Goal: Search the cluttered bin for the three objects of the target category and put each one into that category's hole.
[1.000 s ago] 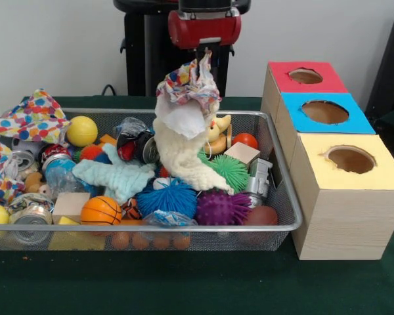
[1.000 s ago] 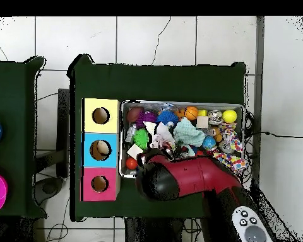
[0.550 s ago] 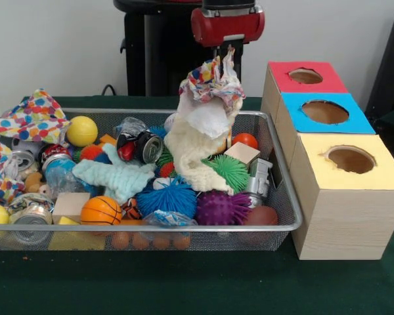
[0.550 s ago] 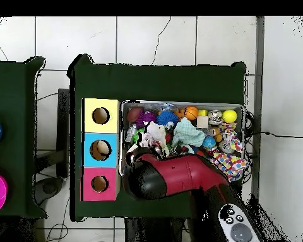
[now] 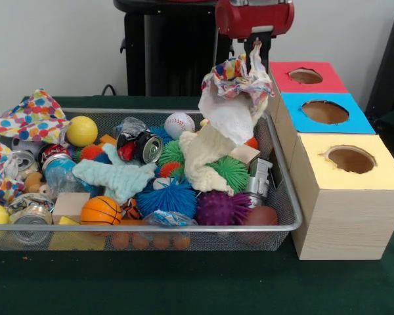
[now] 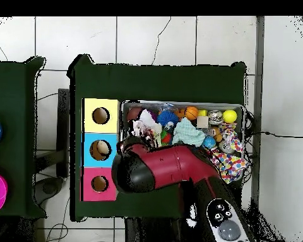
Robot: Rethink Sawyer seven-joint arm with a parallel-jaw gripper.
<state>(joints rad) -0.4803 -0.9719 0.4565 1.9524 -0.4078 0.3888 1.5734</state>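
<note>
Currently, item one: a multicoloured patterned cloth [image 5: 240,73] is being held, bunched, by the gripper [image 5: 256,47], whose fingers are clamped together on the cloth's top; a white cloth [image 5: 230,117] and a cream knitted cloth [image 5: 203,154] are being trailed beneath it, the cream one's lower end lying among the spiky balls in the wire mesh bin [image 5: 284,190].

Item two: the bundle is being carried just beside the bin's end wall nearest the box with three holes; the red-topped hole [image 5: 305,75], blue-topped hole [image 5: 325,111] and yellow-topped hole [image 5: 350,159] are all being left uncovered.

Risks, as judged: more than one cloth is being lifted together, so the hanging pieces may be dropped short of a hole, draped over the box edge, or snagged on the mesh rim. Neighbours such as the green spiky ball [image 5: 231,172] and wooden block [image 5: 244,154] may be dragged out by the trailing cream cloth. A wide bundle may be jammed in the round opening.

Arm pose: the red wrist is being held high at the frame's top, pointing straight down; overhead, the red arm [image 6: 173,170] is being stretched across the bin's box-side end.
</note>
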